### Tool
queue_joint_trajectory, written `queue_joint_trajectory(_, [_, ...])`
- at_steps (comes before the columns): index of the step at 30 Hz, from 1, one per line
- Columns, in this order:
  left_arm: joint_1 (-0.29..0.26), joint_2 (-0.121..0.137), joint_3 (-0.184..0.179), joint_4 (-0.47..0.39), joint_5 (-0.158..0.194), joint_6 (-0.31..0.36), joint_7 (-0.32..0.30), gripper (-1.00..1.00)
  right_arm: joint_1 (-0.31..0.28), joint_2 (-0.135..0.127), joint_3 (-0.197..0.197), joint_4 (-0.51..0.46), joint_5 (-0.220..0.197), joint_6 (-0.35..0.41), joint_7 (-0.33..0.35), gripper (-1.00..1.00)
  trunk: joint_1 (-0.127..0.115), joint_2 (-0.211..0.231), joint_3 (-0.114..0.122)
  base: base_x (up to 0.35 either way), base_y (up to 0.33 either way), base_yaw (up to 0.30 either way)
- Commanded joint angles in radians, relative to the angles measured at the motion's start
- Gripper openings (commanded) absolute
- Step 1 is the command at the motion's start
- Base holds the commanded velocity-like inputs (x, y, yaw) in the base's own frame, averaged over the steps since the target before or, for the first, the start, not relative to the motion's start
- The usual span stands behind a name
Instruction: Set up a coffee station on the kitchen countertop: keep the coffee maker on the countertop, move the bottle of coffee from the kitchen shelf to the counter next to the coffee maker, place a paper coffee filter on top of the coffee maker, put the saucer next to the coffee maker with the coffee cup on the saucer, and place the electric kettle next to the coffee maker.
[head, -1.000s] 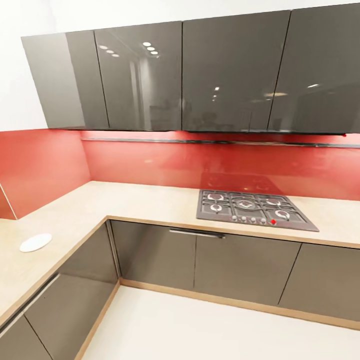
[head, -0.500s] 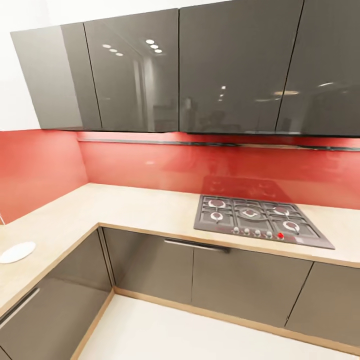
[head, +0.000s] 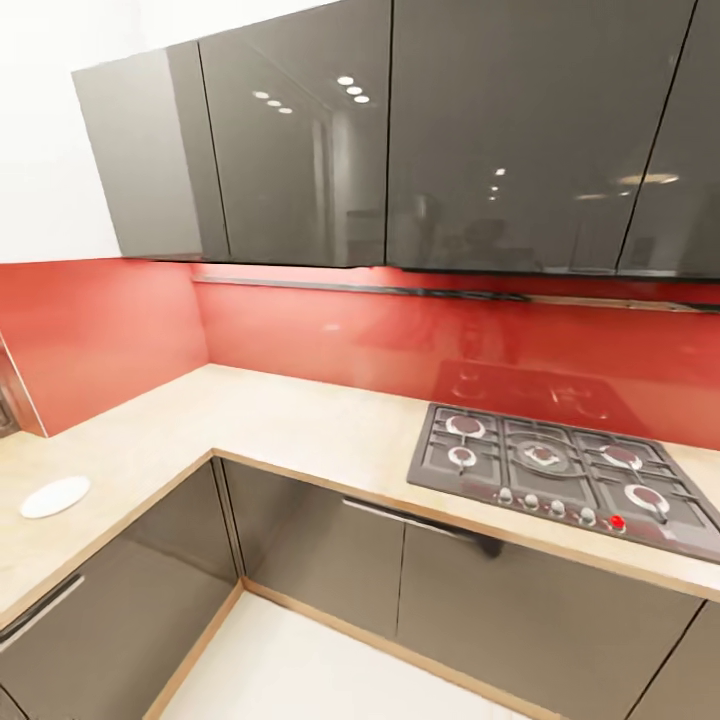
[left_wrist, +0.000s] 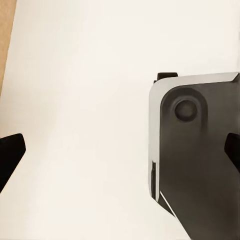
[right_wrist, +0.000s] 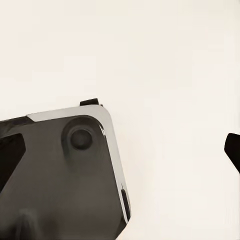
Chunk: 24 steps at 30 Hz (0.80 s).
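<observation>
Both the left gripper (left_wrist: 120, 150) and right gripper (right_wrist: 120, 150) hang spread wide and empty above pale floor (left_wrist: 85, 75) beside the robot's base (left_wrist: 200, 160), while the saucer (head: 55, 496) sits on the L-shaped countertop (head: 300, 420), well apart from the gas hob (head: 570, 475).

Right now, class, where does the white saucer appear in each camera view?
Head view: saucer lies on the countertop, far left.
Left wrist view: pale floor and robot base instead.
Right wrist view: pale floor and robot base again.
Shared landmark: the pale floor.
</observation>
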Motion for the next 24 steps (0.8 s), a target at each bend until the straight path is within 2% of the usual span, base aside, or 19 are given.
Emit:
queue_joint_trajectory(1, [-0.001, 0.000, 0.009, 0.001, -0.010, -0.004, -0.001, 1.00, 0.000, 0.000, -0.004, 0.001, -0.008, -0.004, 0.002, 1.00, 0.001, -0.001, 0.000, 0.238, -0.224, 0.277])
queue_joint_trajectory(9, [-0.001, 0.000, 0.009, 0.001, -0.010, -0.004, -0.001, 1.00, 0.000, 0.000, -0.003, 0.001, -0.008, -0.004, 0.002, 1.00, 0.001, -0.001, 0.000, 0.187, -0.144, 0.278])
queue_joint_trajectory(24, [-0.001, 0.000, 0.009, 0.001, -0.010, -0.004, -0.001, 1.00, 0.000, 0.000, -0.002, 0.001, -0.008, -0.004, 0.002, 1.00, 0.001, -0.001, 0.000, 0.014, -0.008, 0.278])
